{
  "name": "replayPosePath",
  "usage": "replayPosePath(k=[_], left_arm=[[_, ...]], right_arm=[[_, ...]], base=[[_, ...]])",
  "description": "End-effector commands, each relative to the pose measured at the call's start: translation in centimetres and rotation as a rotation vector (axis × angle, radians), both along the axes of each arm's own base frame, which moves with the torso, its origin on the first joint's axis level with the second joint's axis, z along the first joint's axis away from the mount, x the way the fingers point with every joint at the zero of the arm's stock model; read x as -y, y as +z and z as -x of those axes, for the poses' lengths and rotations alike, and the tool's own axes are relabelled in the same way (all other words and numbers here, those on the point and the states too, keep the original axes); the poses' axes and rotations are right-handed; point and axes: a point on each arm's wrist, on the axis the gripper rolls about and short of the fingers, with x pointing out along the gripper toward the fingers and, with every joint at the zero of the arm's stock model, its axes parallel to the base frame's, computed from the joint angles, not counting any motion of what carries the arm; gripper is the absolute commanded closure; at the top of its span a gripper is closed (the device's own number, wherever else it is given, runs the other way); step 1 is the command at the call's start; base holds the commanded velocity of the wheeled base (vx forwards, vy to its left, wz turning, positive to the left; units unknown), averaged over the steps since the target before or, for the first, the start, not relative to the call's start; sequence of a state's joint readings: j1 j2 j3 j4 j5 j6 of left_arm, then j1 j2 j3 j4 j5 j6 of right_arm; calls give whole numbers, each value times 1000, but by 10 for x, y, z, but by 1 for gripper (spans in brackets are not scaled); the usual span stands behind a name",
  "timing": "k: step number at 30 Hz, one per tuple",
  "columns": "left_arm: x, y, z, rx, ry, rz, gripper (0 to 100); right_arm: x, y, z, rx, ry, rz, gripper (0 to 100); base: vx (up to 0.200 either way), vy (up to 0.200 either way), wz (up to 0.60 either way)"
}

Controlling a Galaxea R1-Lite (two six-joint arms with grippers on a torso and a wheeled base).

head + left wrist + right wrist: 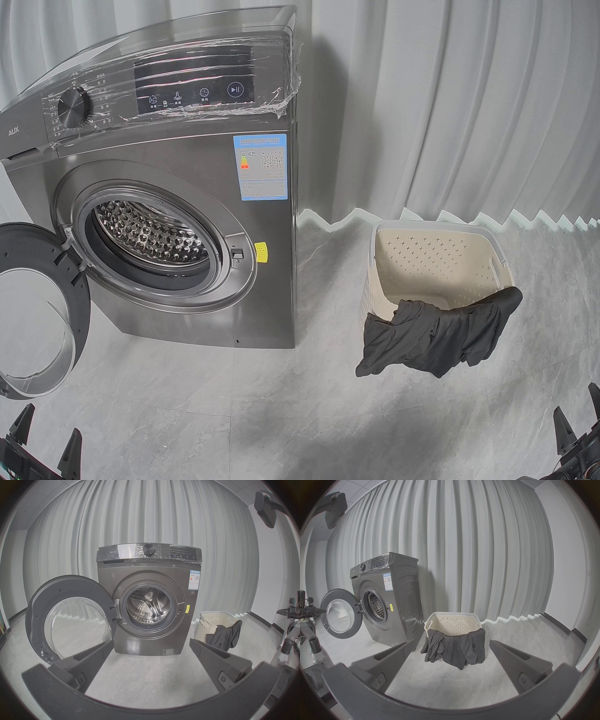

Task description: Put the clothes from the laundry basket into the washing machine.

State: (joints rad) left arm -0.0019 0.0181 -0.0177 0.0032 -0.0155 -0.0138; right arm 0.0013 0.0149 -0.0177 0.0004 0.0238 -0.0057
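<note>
Fingers on left gripper and right gripper are spread, holding nothing, so I'd say first grab: dark garment hangs over the laundry basket rim, 4 o'clock of the open washing machine, and the right one must reach toward 11 o'clock and pinch it.

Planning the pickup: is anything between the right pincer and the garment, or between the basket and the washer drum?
Nothing visible. Bare floor lies between the right pincer and the garment draped over the basket rim, and between basket and washer. The door is swung open, leaving the drum unblocked.
</note>
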Motion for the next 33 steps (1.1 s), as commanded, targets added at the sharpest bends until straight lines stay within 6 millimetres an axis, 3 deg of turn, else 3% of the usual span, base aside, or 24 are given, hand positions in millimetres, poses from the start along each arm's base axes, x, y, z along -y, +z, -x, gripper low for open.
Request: replayPosePath(k=[1, 21, 33], left_arm=[[0, -5, 0, -4, 1, 0, 0], [0, -5, 0, -4, 1, 0, 0], [0, -5, 0, -4, -1, 3, 0]], right_arm=[[0, -5, 0, -2, 1, 0, 0], [0, -5, 0, -2, 1, 0, 0], [0, -5, 0, -2, 1, 0, 0]], base=[[0, -200, 0], [0, -200, 0], [0, 0, 0]])
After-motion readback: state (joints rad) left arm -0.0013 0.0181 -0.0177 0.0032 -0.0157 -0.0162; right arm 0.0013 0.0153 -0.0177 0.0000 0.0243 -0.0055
